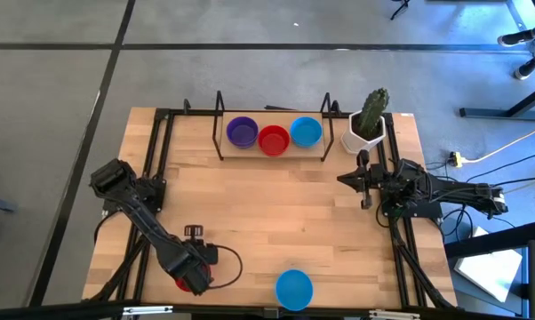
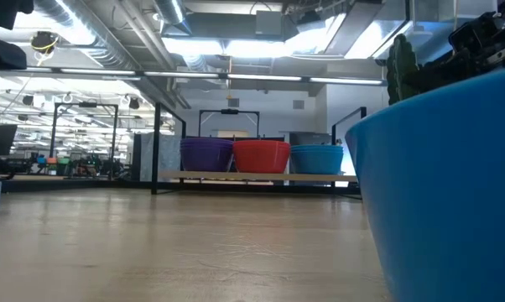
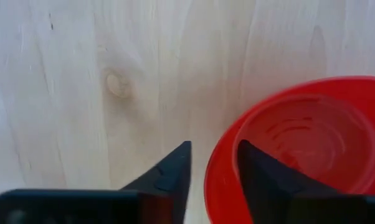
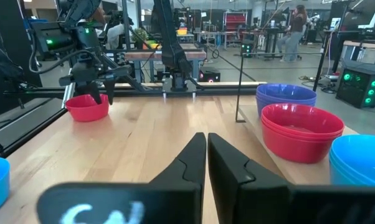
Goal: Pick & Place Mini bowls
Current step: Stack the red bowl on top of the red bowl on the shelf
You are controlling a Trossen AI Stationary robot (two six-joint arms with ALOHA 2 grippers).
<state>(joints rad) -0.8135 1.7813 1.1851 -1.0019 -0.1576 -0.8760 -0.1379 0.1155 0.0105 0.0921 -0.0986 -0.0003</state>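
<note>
High view, left hand (image 1: 189, 277): at seven o'clock on the bench (image 1: 276, 213), fingers straddling the red bowl's (image 1: 186, 283) rim, not yet clenched.
Loose blue bowl (image 1: 294, 289): six o'clock, waiting.
Rack stacks (image 1: 274, 136): twelve o'clock, purple, red, blue placed.
Right hand (image 1: 367, 189): three o'clock, clenched, empty.
Left wrist view: rim sits between my fingers (image 3: 169, 174), hidden overhead.
</note>
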